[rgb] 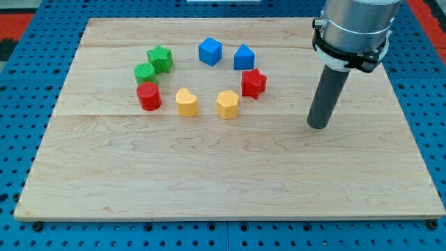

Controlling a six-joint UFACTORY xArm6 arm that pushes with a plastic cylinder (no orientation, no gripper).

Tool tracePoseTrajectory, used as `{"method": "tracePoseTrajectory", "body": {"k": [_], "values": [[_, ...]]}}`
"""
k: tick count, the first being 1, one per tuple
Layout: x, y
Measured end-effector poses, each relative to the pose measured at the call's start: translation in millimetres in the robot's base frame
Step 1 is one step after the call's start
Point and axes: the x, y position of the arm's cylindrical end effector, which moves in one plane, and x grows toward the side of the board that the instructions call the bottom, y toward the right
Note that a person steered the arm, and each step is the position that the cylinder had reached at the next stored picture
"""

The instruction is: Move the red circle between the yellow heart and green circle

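The red circle (148,96) stands left of centre on the wooden board (230,181). The green circle (145,72) is just above it, almost touching. The yellow heart (186,102) lies a short gap to its right. My tip (318,125) rests on the board far to the right of these blocks, well apart from all of them, with the red star the nearest block.
A green star (160,58) sits above the green circle. A blue cube-like block (210,51) and a blue triangular block (244,57) are at the top. A red star (254,83) and a yellow hexagon-like block (227,104) close the ring.
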Motion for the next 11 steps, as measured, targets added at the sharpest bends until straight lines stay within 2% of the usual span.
{"method": "tracePoseTrajectory", "body": {"k": [2,3,4,5,6,7,8,11], "values": [[-3,-93],[18,-138],[19,-204],[-18,-247],[-33,-261],[-24,-284],[-40,-328],[-59,-296]]}}
